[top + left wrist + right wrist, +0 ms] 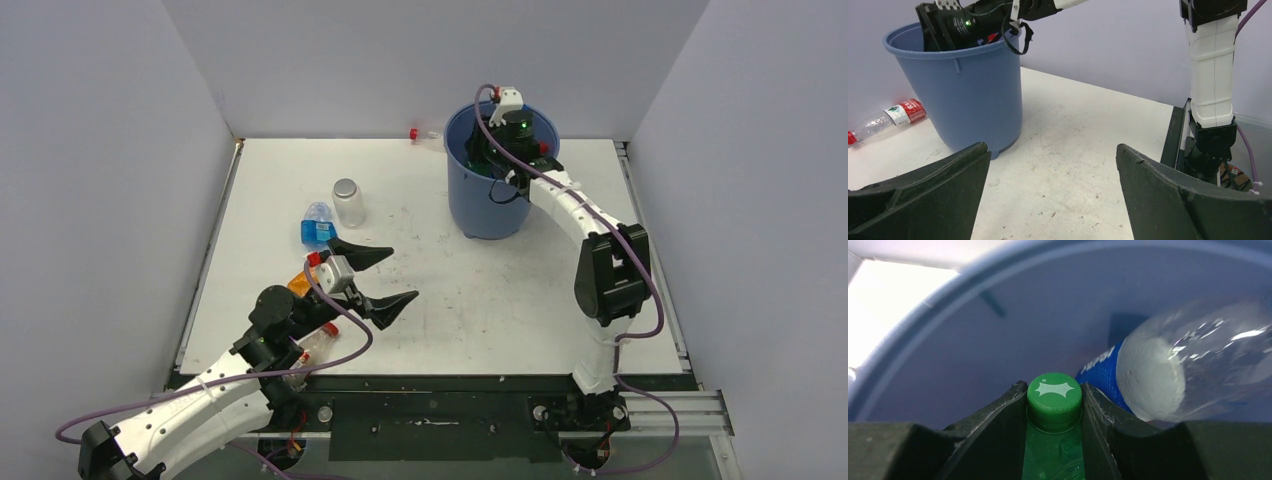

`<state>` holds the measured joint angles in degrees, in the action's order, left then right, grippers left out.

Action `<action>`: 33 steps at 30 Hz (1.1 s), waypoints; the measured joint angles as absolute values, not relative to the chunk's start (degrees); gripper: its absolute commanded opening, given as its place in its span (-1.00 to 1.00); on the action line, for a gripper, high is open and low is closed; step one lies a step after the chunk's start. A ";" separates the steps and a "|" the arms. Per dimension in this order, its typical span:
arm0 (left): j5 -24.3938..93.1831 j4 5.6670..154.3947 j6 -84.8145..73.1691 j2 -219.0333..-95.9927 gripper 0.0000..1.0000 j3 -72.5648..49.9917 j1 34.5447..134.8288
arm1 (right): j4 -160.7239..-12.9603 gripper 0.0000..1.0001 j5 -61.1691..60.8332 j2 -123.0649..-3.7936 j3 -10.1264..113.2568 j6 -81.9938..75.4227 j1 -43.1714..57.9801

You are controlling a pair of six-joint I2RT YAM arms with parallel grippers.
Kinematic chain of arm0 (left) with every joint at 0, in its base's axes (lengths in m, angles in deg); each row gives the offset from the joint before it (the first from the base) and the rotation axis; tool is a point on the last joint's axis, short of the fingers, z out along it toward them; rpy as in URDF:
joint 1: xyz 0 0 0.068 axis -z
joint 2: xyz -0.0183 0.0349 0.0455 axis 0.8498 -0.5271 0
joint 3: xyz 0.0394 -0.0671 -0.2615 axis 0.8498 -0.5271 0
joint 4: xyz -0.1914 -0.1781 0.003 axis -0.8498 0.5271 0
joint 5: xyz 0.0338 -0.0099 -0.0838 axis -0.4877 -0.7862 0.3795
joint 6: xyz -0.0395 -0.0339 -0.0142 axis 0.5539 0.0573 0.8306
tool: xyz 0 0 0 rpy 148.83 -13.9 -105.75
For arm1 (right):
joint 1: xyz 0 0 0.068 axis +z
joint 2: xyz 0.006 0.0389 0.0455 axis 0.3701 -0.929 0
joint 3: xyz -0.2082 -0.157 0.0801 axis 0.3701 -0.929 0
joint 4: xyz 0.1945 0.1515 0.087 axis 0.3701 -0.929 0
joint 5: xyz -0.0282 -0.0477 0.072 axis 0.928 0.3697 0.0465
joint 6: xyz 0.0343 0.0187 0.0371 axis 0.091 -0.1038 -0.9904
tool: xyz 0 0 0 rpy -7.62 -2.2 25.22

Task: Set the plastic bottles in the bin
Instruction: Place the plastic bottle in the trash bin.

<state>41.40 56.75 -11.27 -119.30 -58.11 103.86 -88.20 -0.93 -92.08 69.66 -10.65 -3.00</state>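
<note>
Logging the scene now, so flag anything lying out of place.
One red-labelled bottle lies on its side at the table's back edge, beside the bin, off by itself; nothing looks spilled.

Bin (968, 95): smooth blue plastic with a faint sheen. Worktop (1083, 125): white, matt, scuffed and speckled. Fingers (1168, 200) of my left gripper (1053, 152): matt black plastic, finely grained. Green bottle (1053, 455) in my right gripper (1054, 390): translucent glossy plastic with a satin ribbed cap (1054, 401). Neighbouring clear bottle (1208, 360): glossy, crinkled plastic.
</note>
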 measured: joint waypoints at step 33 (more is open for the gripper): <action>18.47 68.24 -13.30 -122.18 0.92 -52.82 104.75 | -72.33 0.79 -5.76 -35.08 26.43 -28.68 6.44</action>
<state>18.47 68.24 -13.30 -122.18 -52.82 104.75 -72.33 -5.76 -35.08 26.43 -28.68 6.44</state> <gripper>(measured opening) 0.962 0.897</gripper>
